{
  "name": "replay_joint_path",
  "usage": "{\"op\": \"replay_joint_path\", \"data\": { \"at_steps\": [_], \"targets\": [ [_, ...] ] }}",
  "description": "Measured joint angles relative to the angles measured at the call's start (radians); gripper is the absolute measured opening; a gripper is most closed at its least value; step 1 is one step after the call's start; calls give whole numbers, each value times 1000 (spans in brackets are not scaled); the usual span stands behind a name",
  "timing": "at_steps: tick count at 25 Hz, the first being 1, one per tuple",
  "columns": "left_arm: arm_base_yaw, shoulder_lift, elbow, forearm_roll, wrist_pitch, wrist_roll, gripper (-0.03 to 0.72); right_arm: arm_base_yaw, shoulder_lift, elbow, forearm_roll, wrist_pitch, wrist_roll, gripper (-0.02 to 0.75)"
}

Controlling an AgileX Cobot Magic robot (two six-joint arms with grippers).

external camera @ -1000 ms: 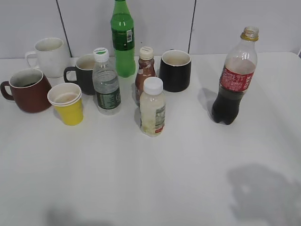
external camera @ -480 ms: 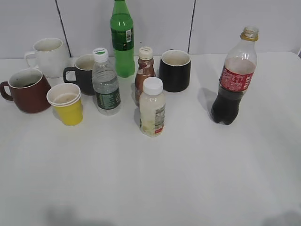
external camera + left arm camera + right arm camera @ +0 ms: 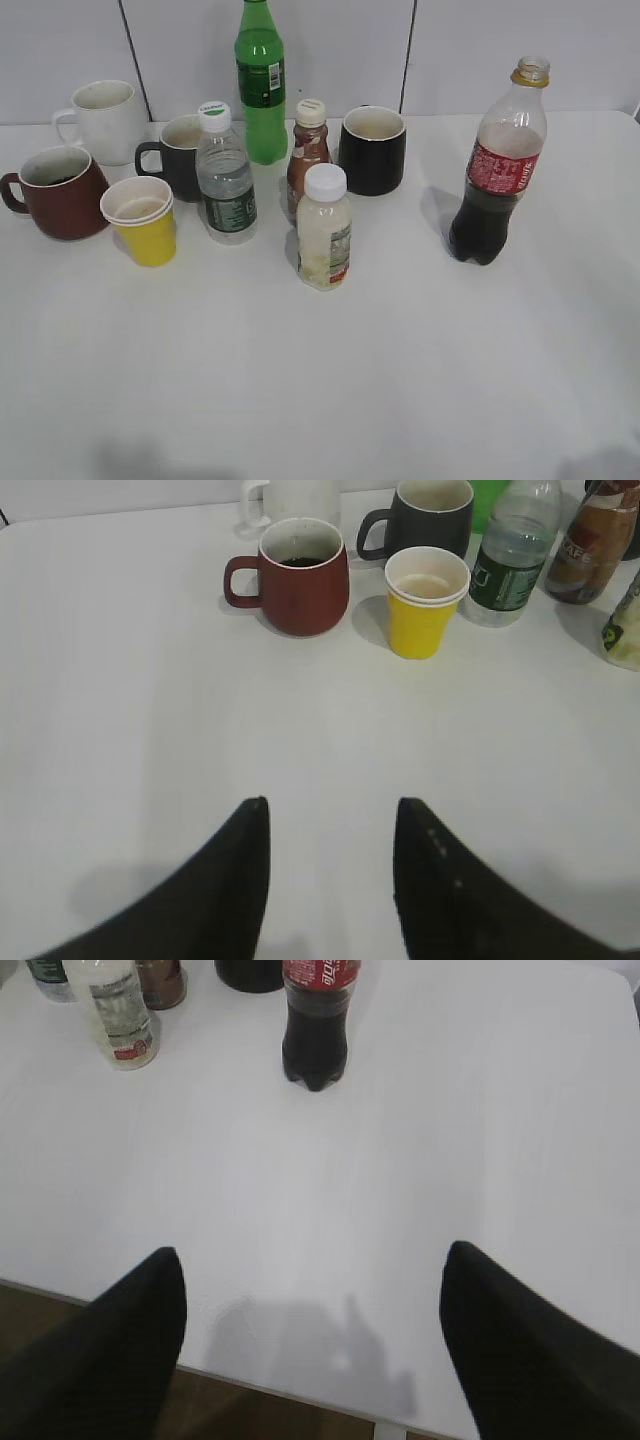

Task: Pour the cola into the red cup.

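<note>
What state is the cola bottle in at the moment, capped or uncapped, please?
Uncapped: the cola bottle stands upright on the table, its yellowish neck ring topped by an open mouth with no cap.

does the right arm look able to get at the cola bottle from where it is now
Probably yes. In the right wrist view the open right gripper faces the cola bottle across bare table; the pale juice bottle stands well off to the side, nothing between.
</note>
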Motion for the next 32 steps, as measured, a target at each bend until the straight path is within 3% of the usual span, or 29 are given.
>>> {"op": "replay_joint_path", "data": {
  "at_steps": [2,8,11,32],
  "targets": [
    [1,0,0,0,-1,0,321,-14,0,0,2,0,0,595],
    [20,0,0,-1,-1,1,272,-207,-24,0,1,-1,-1,594],
    [40,-15,0,-2,-2,1,250,-260,-47,0,2,-1,0,594],
    [44,-92,0,-5,-3,1,238,-267,-51,0,8,-1,0,593]
  ]
}}
